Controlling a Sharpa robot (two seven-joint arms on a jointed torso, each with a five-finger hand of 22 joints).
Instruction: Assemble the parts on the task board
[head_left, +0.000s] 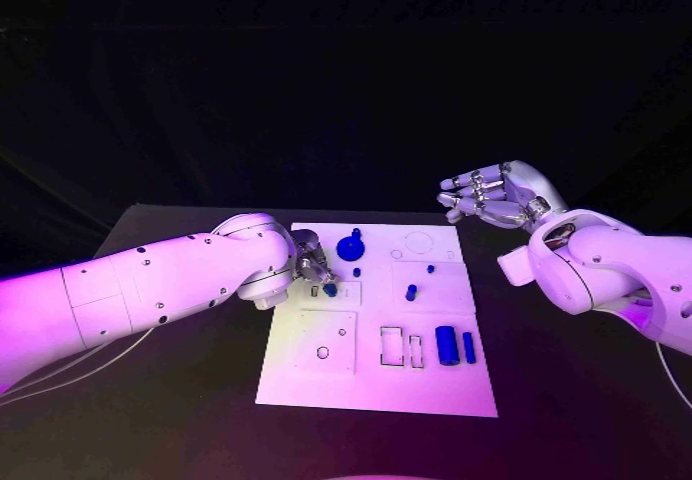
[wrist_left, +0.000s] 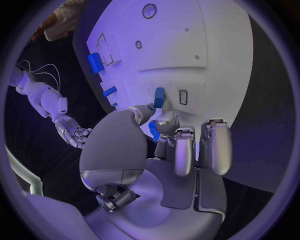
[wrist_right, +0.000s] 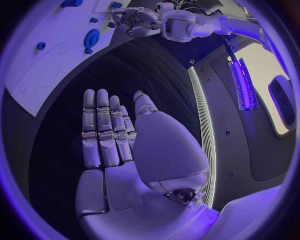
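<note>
Left hand (wrist_left: 164, 131) pinches a blue part (wrist_left: 159, 97) over its task board (head_left: 440, 385) slot, likely for insertion; right hand (head_left: 493, 195) hovers released, fingers apart.

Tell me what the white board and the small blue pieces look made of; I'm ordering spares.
The board looks like matte white plastic or painted sheet: flat, even, with cleanly cut recesses. The blue pieces look like moulded or printed plastic: uniform colour, soft sheen. I can't be certain of either.

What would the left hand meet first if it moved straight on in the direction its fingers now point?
Probably the task board itself: the left hand, pinching a small blue part, points down at the white surface beside a small rectangular slot. Depth is unclear.
</note>
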